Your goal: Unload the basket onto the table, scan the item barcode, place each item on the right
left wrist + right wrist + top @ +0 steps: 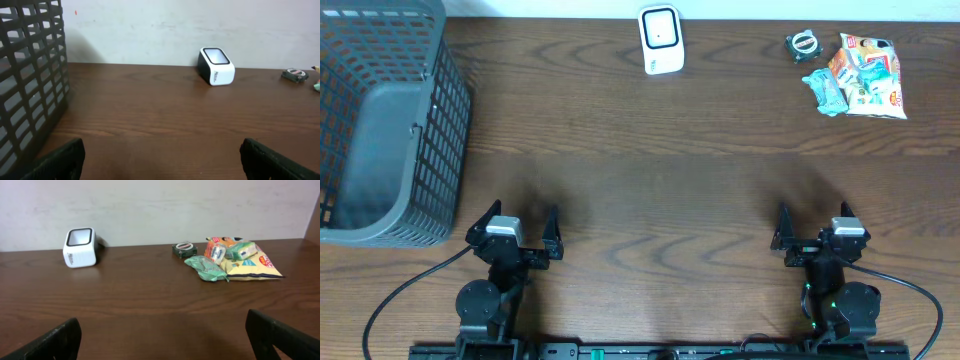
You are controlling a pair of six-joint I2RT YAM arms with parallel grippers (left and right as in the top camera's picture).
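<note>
Wooden table (650, 150) | scanner (661, 40) at far edge | left gripper (523, 216) wide, empty — right gripper (814, 218) wide, empty

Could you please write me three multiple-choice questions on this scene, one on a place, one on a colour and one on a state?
1. Where does the white scanner stand?
A. at the far edge of the table, between the basket and the pile of packets
B. inside the basket
C. in a gripper's grasp

2. What colour is the basket?
A. red
B. grey
C. yellow

3. How are the left gripper and right gripper?
A. both shut on packets
B. left shut on the scanner
C. both open, holding nothing

Answers:
1 A: the overhead view shows it at the far edge, with the basket to one side and the packets to the other.
2 B: its mesh walls are grey.
3 C: each wrist view shows fingers wide apart over bare wood.
</note>
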